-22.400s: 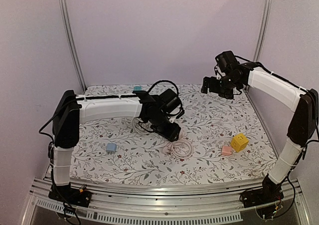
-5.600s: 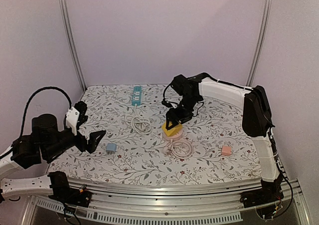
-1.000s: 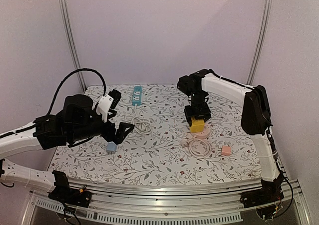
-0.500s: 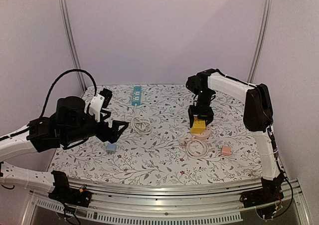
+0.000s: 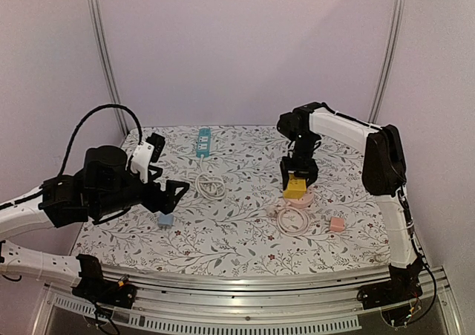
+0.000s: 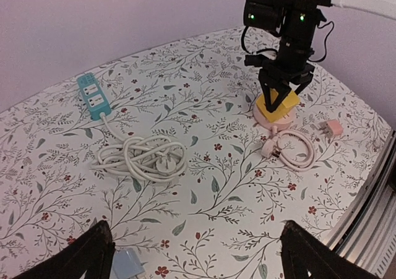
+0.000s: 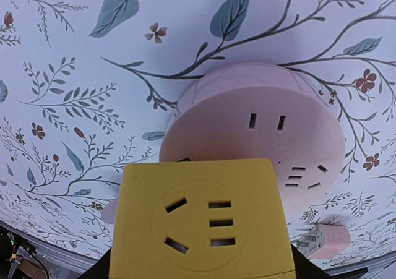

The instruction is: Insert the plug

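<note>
my right gripper [image 5: 298, 179] is clamped on the yellow cube plug [image 7: 201, 226], right over the round pink socket [image 7: 266, 137] but offset from its slots. pushing down now risks missed prongs and a shoved socket. left gripper [image 6: 195, 257] spread wide, empty.

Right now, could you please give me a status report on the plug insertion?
Left gripper open, empty. Right gripper shut on yellow cube adapter, over pink round socket; seating unclear. Pink cable beside socket, not blocking.
</note>
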You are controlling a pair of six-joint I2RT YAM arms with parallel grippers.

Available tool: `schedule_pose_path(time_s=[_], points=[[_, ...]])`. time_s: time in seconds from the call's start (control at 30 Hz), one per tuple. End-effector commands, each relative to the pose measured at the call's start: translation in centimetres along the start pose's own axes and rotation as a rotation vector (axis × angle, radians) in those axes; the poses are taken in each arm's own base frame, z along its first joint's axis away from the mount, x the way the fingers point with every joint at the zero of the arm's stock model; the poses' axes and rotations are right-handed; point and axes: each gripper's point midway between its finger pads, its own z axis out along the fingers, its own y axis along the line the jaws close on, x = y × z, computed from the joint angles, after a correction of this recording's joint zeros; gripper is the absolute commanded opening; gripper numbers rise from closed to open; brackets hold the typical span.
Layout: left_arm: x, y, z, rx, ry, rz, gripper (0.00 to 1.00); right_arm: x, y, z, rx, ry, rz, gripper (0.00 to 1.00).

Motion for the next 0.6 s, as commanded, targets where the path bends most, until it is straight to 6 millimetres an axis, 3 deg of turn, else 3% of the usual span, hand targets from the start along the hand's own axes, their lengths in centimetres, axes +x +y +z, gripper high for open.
schedule_pose_path(time_s=[0.0, 0.1, 0.17, 0.43, 0.57], points=[[0.6, -0.7, 0.4, 0.007, 0.023, 0.025, 0.94, 1.4, -4.7, 10.4, 0.229, 0.185, 0.034, 0.41], [0.5, -1.1, 0.8, 0.015, 0.03, 0.05, 0.95, 0.6, -3.9, 8.2, 0.188, 0.13, 0.029, 0.51], [0.5, -1.4, 1.2, 0.027, 0.036, 0.071, 0.96, 0.0, -3.3, 6.6, 0.155, 0.093, 0.027, 0.65], [0.3, -3.2, 2.2, 0.092, 0.057, 0.142, 0.99, -2.2, -1.1, 0.1, 0.015, -0.055, 0.02, 0.98], [0.1, -3.9, 2.5, 0.122, 0.057, 0.176, 0.99, -2.1, -1.0, -3.2, -0.021, -0.123, 0.017, 0.99]])
